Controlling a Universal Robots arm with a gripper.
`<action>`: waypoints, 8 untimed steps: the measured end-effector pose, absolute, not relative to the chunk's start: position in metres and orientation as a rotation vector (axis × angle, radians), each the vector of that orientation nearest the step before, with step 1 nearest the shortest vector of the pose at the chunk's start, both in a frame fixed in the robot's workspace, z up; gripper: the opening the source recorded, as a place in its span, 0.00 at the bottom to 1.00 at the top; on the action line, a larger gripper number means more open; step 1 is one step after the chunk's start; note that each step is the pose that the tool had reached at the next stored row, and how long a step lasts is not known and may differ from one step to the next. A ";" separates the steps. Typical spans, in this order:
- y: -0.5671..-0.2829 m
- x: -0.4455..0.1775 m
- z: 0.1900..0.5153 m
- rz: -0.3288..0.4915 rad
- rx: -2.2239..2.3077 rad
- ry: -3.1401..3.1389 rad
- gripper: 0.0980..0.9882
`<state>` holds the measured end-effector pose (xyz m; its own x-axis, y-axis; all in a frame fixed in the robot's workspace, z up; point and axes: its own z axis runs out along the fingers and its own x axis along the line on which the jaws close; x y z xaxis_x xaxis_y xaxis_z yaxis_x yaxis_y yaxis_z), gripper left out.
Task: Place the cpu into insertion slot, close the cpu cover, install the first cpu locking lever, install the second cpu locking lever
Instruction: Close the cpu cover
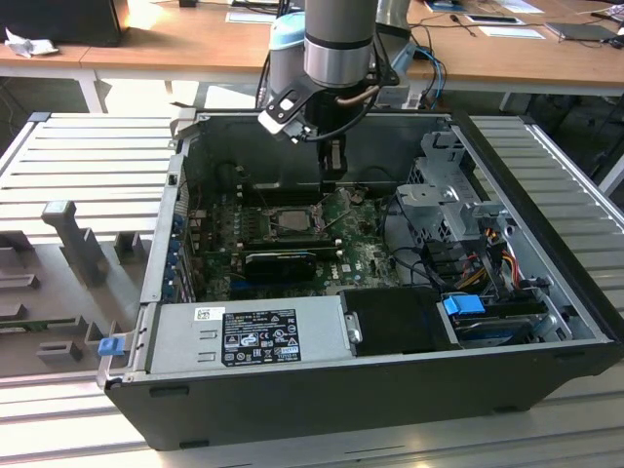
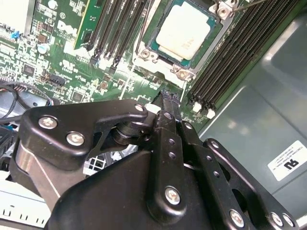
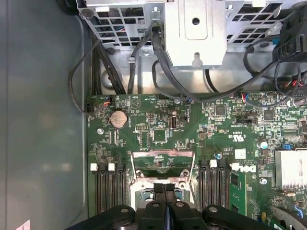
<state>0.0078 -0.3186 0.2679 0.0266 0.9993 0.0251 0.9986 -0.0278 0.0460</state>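
Observation:
The cpu (image 2: 184,29), a pale silver square, lies flat in the insertion slot (image 2: 181,72) on the green motherboard. In the exterior view the slot (image 1: 290,220) sits mid-board inside the open computer case. My gripper (image 2: 168,94) hangs just beside the slot, a little above the board, its black fingers pressed together with nothing between them. It also shows in the exterior view (image 1: 333,166) and in the first wrist view (image 3: 165,190). The cpu cover (image 3: 163,154), a thin silver frame with a window, appears lifted off the slot just beyond the fingertips.
Black memory slots (image 2: 230,52) flank the socket on both sides. A black card (image 1: 278,261), the grey power supply (image 1: 249,336), a metal drive cage (image 1: 453,195) with cables and the case walls (image 1: 175,195) hem the board in. A finned heatsink (image 3: 290,167) stands nearby.

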 end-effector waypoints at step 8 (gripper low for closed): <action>-0.319 0.017 0.268 0.078 2.240 2.180 0.01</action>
